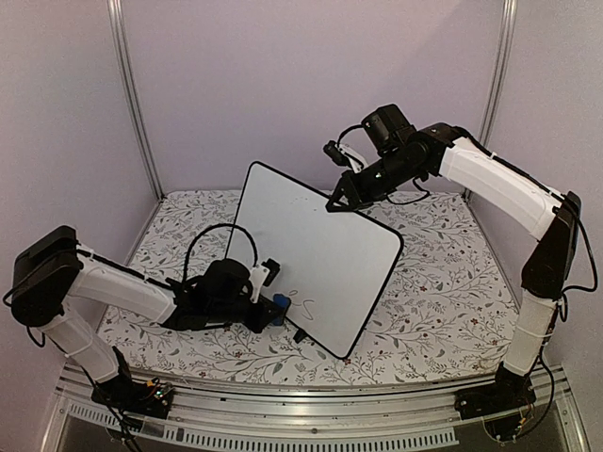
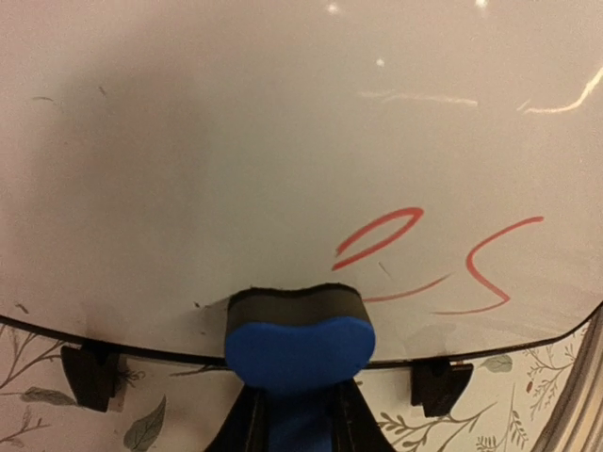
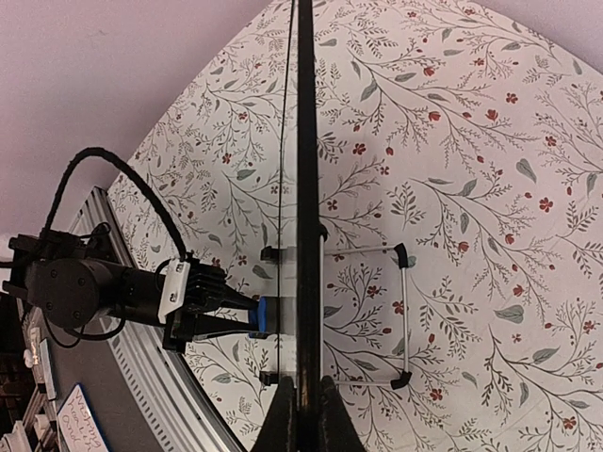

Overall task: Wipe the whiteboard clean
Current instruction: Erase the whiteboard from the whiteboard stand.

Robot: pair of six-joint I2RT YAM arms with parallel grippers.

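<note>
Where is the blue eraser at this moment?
In the left wrist view, the blue eraser sits in the left gripper against the whiteboard, near its bottom rim, just left of the red marks.

Floral tablecloth [image 1: 443,282] fills the middle of the top view, with lilac walls [image 1: 311,85] behind and silver posts [image 1: 132,94] rising at upper left and upper right. A metal rail [image 1: 311,414] runs along the bottom edge. In the left wrist view, a blue eraser [image 2: 300,350] sits low centre, dark felt edge uppermost.

Table [image 1: 452,282] under a white cloth printed with grey leafy sprigs and small red flowers. Large white rectangular black-rimmed whiteboard [image 1: 316,254] stands on it on small black feet [image 2: 89,377]. Thin wire prop [image 3: 405,311] rests on the cloth behind the whiteboard.
</note>
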